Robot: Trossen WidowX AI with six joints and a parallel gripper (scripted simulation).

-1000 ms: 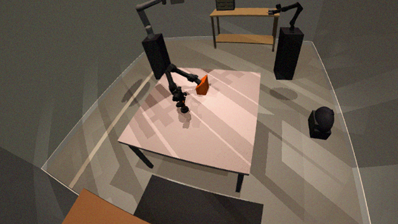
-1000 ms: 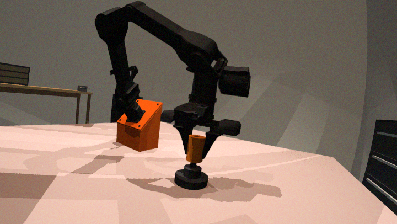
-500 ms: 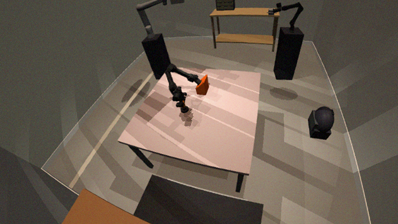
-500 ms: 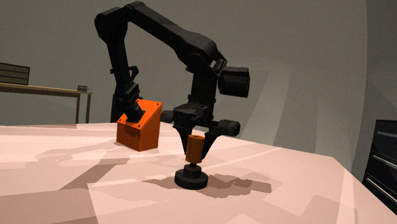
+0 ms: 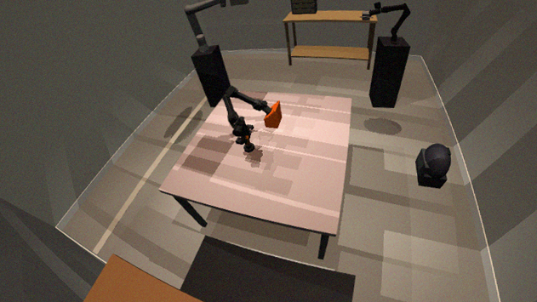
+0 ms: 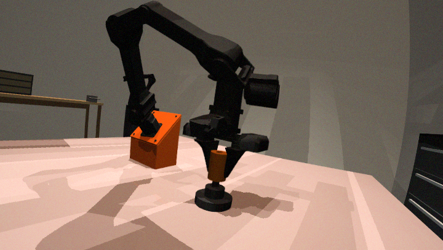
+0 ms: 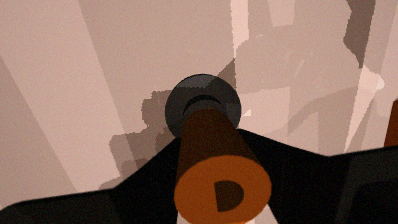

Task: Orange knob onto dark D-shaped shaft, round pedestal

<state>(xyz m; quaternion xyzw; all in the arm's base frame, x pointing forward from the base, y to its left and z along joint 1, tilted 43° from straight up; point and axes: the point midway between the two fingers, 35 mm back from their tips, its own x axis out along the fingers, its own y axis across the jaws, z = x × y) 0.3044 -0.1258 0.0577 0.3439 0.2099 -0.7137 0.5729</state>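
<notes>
The orange knob (image 6: 217,167) (image 7: 210,150) is upright between the fingers of my gripper (image 6: 217,164), which is shut on it. The D-shaped hole shows in the knob's top face in the wrist view, its flat side facing left. The round dark pedestal (image 6: 213,200) (image 7: 202,82) stands on the table right below the knob. In the exterior view a short dark piece of the shaft (image 6: 215,184) shows between the knob's bottom and the pedestal's upper step, so the knob is above the pedestal. The shaft's flat side is hidden. The knob is tiny in the top view.
An orange box (image 5: 273,116) (image 6: 166,149) with a sloped top stands on the pink table (image 5: 239,195) (image 6: 167,229) at the arm's base. A wooden shelf bench (image 5: 329,15), two black pillars and another dark arm stand beyond the table. A drawer cabinet (image 6: 426,173) stands at the right.
</notes>
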